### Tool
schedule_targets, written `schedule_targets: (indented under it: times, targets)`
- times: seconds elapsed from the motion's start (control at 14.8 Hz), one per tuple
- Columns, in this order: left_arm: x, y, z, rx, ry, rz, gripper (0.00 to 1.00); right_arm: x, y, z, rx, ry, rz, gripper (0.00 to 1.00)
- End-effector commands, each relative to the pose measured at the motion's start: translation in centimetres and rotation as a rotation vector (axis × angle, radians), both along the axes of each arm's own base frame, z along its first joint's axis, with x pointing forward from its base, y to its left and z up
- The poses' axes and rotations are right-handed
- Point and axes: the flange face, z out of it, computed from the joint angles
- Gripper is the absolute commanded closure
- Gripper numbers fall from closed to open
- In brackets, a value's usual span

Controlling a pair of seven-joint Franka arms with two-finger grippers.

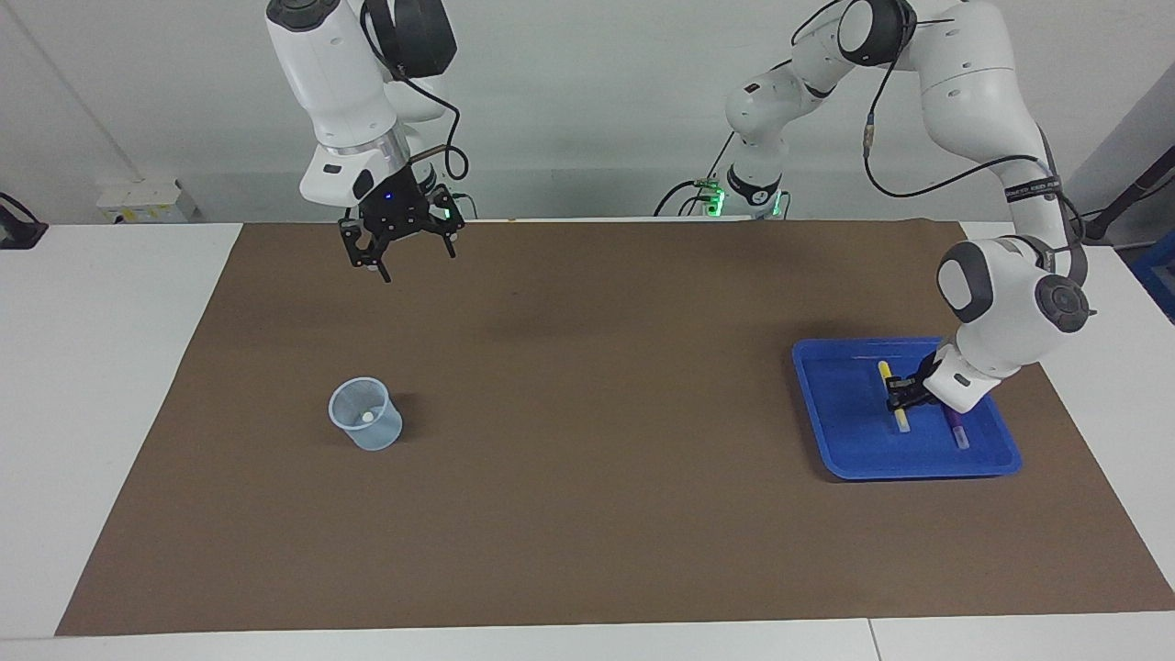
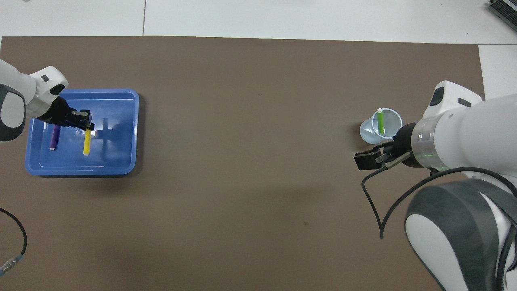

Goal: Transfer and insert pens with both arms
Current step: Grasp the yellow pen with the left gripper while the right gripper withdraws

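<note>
My left gripper (image 1: 898, 397) (image 2: 83, 121) is over the blue tray (image 1: 844, 413) (image 2: 117, 155), shut on the yellow pen (image 1: 903, 420) (image 2: 86, 144) near its upper end. The pen hangs tilted, low over the tray floor. Beside it the purple pen (image 1: 956, 430) (image 2: 53, 139) lies flat in the tray. A green pen (image 2: 380, 121) stands in the clear plastic cup (image 1: 376, 436) (image 2: 368, 133) toward the right arm's end of the table; in the facing view only its whitish cap (image 1: 367, 417) shows. My right gripper (image 1: 401, 252) (image 2: 365, 159) waits open and raised over the mat.
A brown mat (image 1: 587, 413) covers most of the white table (image 1: 101, 386). A white box (image 1: 138, 197) sits off the mat near the right arm. The left arm's own cable (image 2: 14, 254) hangs in the air above the mat's edge.
</note>
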Motion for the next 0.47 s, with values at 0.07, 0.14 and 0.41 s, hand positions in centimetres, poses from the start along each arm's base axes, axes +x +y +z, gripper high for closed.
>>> schedule_targets:
  times: [0.07, 0.14, 0.41]
  targets:
    - [-0.6, -4.2, 3.9, -0.022, 0.062, 0.124, 1.00, -0.6, -0.2, 0.0, 0.004, 0.006, -0.020, 0.00]
    - [-0.9, -6.2, 4.8, -0.005, 0.083, 0.161, 1.00, -0.6, -0.2, 0.1, 0.004, 0.004, -0.021, 0.00]
    - [-2.0, -11.7, 6.4, -0.046, 0.184, 0.390, 1.00, -0.6, 0.2, 0.3, 0.014, 0.002, -0.071, 0.00]
